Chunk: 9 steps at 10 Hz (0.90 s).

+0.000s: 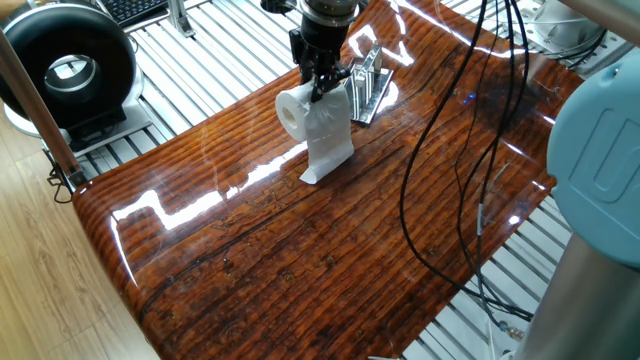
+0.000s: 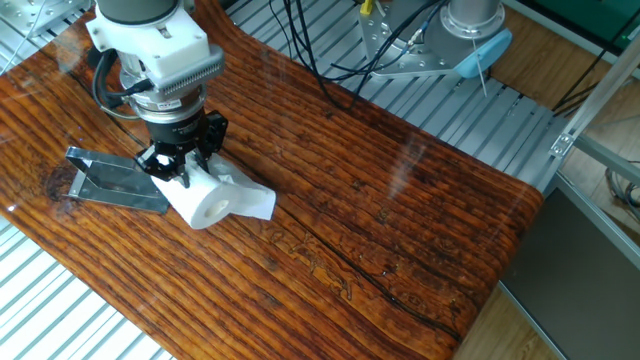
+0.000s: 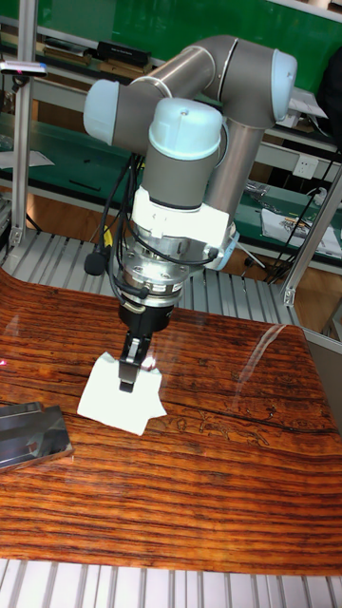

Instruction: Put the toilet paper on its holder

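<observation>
White toilet paper (image 2: 212, 205), sheet trailing.

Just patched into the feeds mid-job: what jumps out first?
The black two-finger gripper is shut on the white toilet paper roll at the glossy wooden table's far end, with a loose sheet trailing off the roll. The shiny silver metal holder lies right beside it, with no roll on it.

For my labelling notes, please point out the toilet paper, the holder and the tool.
toilet paper (image 2: 212, 208), the other fixed view, round end face.
holder (image 2: 112, 181), the other fixed view, flat base plate.
tool (image 1: 319, 88), one fixed view, between fingertips.
</observation>
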Motion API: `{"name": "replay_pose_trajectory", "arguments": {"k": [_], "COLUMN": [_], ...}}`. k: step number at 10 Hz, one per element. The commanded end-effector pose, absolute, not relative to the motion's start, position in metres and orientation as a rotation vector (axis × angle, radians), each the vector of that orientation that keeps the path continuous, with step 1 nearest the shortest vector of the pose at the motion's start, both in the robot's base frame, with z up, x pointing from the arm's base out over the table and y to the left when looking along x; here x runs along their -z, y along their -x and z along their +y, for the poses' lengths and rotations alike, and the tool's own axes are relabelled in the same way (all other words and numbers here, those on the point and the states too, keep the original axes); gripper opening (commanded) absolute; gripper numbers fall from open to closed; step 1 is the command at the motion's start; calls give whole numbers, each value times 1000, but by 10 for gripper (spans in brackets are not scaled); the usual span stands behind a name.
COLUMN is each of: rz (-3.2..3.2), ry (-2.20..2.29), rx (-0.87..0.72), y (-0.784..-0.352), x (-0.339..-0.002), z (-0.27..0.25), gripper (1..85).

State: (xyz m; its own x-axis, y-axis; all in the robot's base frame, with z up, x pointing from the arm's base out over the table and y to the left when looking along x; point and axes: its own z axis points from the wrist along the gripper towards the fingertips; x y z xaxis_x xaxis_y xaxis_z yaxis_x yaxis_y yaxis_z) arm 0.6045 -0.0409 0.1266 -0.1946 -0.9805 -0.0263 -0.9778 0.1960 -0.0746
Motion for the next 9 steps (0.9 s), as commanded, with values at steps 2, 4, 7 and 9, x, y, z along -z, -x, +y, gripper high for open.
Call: {"name": "replay_pose_trajectory", "arguments": {"k": [2,4,7,9], "rz": [2392,2376,2331,2313], "ry": [1906,1917,1943,1951], "rx": [82,70,33,28], "y": [-609,-611,-618,-620], "x": [-128,-128,-127,-123], "z": [-42,-42,-44,-44], "gripper": [10,10,10,10]}}
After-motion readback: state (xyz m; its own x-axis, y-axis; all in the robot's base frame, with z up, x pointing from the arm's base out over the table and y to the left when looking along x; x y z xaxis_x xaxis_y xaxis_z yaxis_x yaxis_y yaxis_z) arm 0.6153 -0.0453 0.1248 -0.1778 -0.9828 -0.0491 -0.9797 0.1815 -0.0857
